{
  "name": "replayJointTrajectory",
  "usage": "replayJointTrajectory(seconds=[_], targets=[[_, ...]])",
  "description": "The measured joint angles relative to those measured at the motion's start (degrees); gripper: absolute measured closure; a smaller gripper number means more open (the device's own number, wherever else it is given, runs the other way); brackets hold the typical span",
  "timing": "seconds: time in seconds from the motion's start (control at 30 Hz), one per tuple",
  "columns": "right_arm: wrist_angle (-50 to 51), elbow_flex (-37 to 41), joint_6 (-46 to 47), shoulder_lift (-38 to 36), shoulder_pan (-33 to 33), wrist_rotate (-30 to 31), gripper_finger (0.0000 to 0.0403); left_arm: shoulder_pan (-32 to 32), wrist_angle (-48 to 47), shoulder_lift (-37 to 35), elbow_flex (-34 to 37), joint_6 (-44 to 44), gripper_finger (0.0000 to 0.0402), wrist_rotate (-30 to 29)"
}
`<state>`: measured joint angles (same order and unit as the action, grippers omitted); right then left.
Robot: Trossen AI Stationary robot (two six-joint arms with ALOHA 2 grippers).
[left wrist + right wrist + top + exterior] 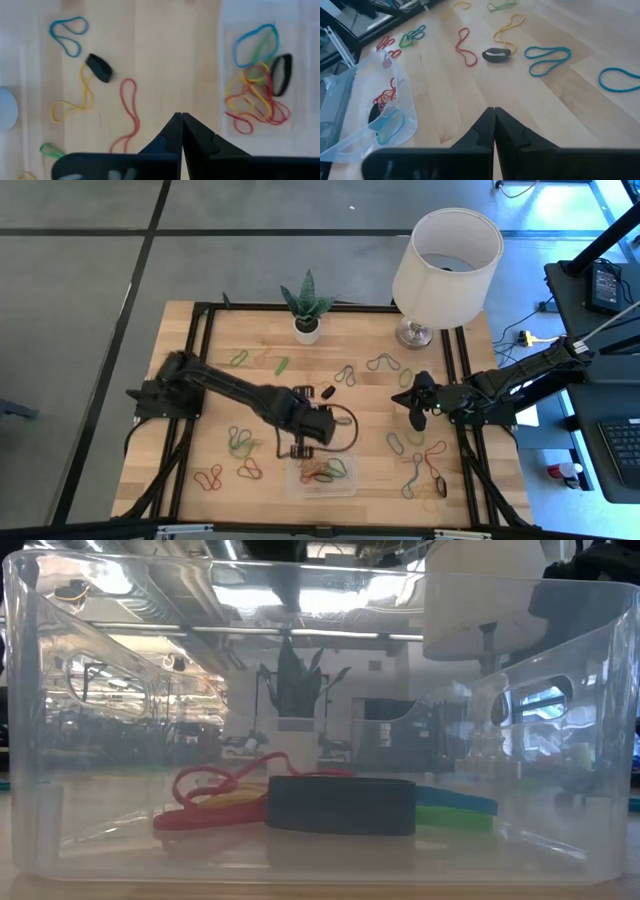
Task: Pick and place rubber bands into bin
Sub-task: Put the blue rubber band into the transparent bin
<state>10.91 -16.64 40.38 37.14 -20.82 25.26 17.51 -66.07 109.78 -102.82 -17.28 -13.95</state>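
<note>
A: Where is the bin (322, 480) sitting?

B: At the near edge of the wooden table (260, 340), already holding several rubber bands (255, 95): red, yellow, blue, green and a wide black one.

A: And the left gripper (300, 451)?

B: It is hovering just beside the bin's far edge, its two dark fingers (172, 137) pressing together tip to tip with nothing showing between them.

A: Anything loose near it?

B: A red band (129, 112) is lying on the wood just beyond the bin, with a yellow band (75, 100), a blue band (70, 34) and a small black piece (98, 68) farther from the bin.

A: The right gripper (417, 418)?

B: It is waiting well away from the bin, toward the lamp (445, 265), jaws together and empty. More bands (425, 475) are lying on the table beside the bin on that arm's side.
</note>
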Motion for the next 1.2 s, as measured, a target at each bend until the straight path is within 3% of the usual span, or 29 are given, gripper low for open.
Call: replayJointTrajectory(seconds=[0.33,0.6,0.83,1.1,1.2], targets=[[-5.9,0.0,-0.2,1.9,0.0,0.0,0.0399,-3.9,27.2,-22.8,35.3,-4.0,0.0400,2.9],[-11.0,-3.8,-0.7,11.6,1.1,2.5,0.0401,-4.6,36.8,-40.8,56.4,-8.5,0.0400,3.4],[-6.8,-17.8,-3.0,29.0,7.0,2.7,0.0401,-5.9,37.5,-53.4,65.8,-6.7,0.0400,3.1],[18.9,-39.5,7.3,49.3,16.3,2.0,0.0399,-9.4,37.7,-61.4,68.4,-2.1,0.0400,2.9],[23.3,-45.2,10.5,55.7,19.5,1.0,0.0385,-10.4,37.4,-62.1,68.4,-0.7,0.0400,1.7]])
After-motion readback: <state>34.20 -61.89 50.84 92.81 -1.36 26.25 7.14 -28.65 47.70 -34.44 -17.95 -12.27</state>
